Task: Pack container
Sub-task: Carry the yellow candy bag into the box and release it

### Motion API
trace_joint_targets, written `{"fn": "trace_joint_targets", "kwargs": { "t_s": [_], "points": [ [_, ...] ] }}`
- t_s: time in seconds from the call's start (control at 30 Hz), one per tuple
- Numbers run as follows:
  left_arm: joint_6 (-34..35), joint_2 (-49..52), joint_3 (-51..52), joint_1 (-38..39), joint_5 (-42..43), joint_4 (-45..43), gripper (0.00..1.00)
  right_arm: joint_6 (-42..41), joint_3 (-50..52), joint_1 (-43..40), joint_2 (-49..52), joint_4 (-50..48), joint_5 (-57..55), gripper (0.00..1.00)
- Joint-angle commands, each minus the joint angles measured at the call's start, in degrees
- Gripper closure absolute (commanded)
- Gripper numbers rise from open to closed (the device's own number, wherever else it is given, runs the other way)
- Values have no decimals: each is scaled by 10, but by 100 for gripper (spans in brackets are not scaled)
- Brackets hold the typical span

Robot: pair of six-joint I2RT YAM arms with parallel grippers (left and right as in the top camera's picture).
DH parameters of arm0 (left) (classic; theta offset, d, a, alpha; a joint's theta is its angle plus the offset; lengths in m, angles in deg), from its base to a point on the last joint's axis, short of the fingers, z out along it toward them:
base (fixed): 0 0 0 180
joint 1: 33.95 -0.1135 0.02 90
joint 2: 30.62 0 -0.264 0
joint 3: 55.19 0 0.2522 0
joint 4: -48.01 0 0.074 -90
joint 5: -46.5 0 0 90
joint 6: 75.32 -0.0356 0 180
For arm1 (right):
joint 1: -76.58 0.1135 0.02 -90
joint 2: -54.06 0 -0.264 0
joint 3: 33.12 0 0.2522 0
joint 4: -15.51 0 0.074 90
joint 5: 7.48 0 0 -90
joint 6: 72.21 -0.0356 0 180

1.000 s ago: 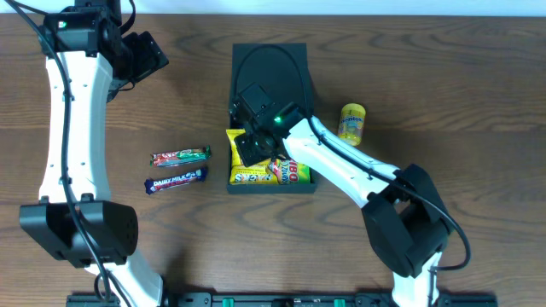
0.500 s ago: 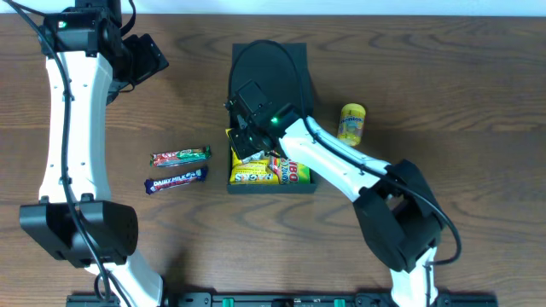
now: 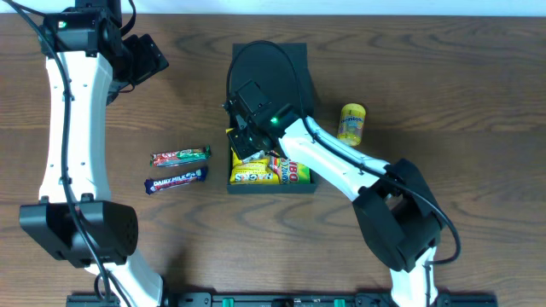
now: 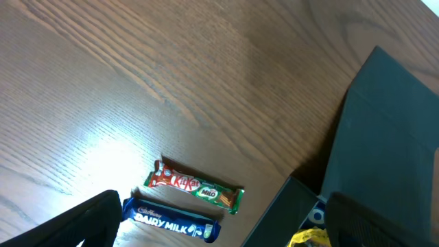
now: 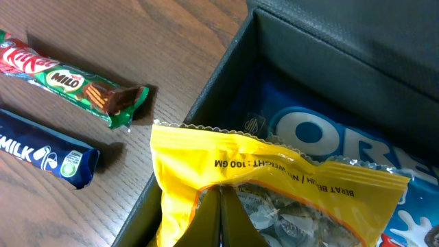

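The container [image 3: 300,72] is a dark teal box at the table's middle, its flap lid open at the far side. Inside lie a yellow snack bag [image 3: 256,176], a Haribo packet [image 3: 295,170] and a blue Oreo packet [image 5: 322,134]. My right gripper [image 3: 246,141] hangs over the box's left wall [image 5: 206,103], shut on the top of a yellow packet [image 5: 274,178] whose crimped edge points away from me. My left gripper [image 3: 141,58] is open and empty, high at the far left; in its wrist view its dark fingers [image 4: 82,219] frame the table below.
A KitKat Milo bar [image 3: 180,156] and a blue Dairy Milk bar [image 3: 176,180] lie side by side left of the box. A small yellow canister [image 3: 351,124] rests to the box's right.
My right gripper has shifted slightly left and toward the far side with the yellow packet in it. The left arm has stayed still.
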Motion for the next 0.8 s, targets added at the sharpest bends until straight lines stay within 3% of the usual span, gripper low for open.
{"fn": "trace_joint_targets", "kwargs": {
  "t_s": [0.0, 0.33, 0.77],
  "points": [
    [-1, -16, -5, -1, 0, 5, 5, 17, -5, 1, 20, 2, -2, 98],
    [-2, -16, -4, -1, 0, 24, 5, 21, -14, -6, 36, 7, -2, 98],
    [-2, -16, -4, -1, -5, 24, 5, 21, -69, -113, -186, 76, -4, 98]
  ]
}}
